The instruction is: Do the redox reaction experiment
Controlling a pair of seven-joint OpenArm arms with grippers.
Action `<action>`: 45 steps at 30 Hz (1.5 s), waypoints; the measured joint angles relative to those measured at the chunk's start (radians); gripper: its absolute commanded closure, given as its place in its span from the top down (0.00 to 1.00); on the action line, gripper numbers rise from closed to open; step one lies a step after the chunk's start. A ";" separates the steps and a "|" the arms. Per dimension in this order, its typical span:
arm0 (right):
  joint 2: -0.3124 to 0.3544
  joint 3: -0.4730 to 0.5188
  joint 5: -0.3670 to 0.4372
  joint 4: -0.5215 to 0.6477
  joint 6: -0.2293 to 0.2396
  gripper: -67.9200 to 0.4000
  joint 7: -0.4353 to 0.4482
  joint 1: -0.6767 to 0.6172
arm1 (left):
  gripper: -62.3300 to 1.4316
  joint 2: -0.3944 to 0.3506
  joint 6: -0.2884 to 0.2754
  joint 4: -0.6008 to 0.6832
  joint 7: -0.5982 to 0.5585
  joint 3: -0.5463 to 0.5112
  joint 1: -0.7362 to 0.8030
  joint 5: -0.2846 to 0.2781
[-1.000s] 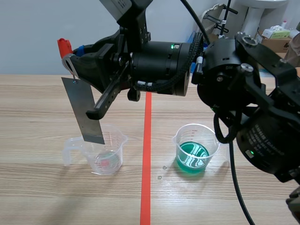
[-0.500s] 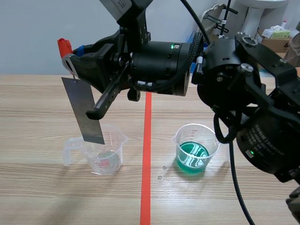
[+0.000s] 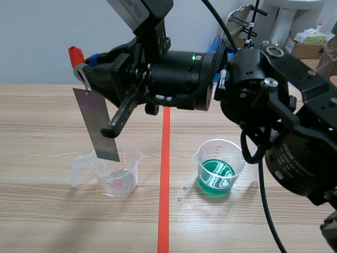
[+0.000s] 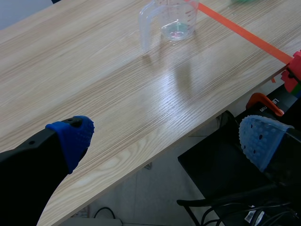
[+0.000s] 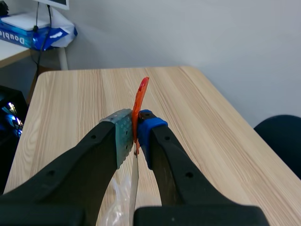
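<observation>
The right end effector (image 5: 135,139) is closed on an orange-red clip (image 5: 141,94), which is pinched between its 2 pads. A grey metal strip (image 3: 100,126) hangs from the clip, tilted, in the left half of the scene view. Its lower edge is at the rim of a clear cup (image 3: 118,176) at lower left; I cannot tell whether it dips inside. That cup holds a little liquid. A second cup (image 3: 218,168), with green liquid, stands right of the tape line (image 3: 164,211), well apart from the first. Both cups rest on the wooden surface (image 3: 42,116). The left end effector (image 4: 167,139) is wide open and grips nothing, with the clear cup far ahead of it
</observation>
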 measured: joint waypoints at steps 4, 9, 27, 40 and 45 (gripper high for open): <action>0.000 0.000 -0.053 -0.050 0.000 0.03 0.054 0.000 | 1.00 0.000 0.000 0.000 0.000 0.000 0.000 0.000; -0.017 0.000 -0.140 -0.128 0.000 0.03 0.126 0.000 | 1.00 0.000 0.000 0.000 0.000 0.000 0.000 0.000; -0.096 0.000 -0.439 -0.324 -0.010 0.03 0.434 0.005 | 1.00 0.000 0.000 0.000 0.000 0.000 0.000 0.000; -0.100 0.000 -0.588 -0.410 -0.052 0.03 0.547 0.021 | 1.00 0.000 0.000 0.000 0.000 0.000 0.000 -0.003; -0.100 0.000 -0.604 -0.412 -0.072 0.03 0.561 0.023 | 1.00 0.000 0.000 0.000 0.000 0.000 0.000 -0.004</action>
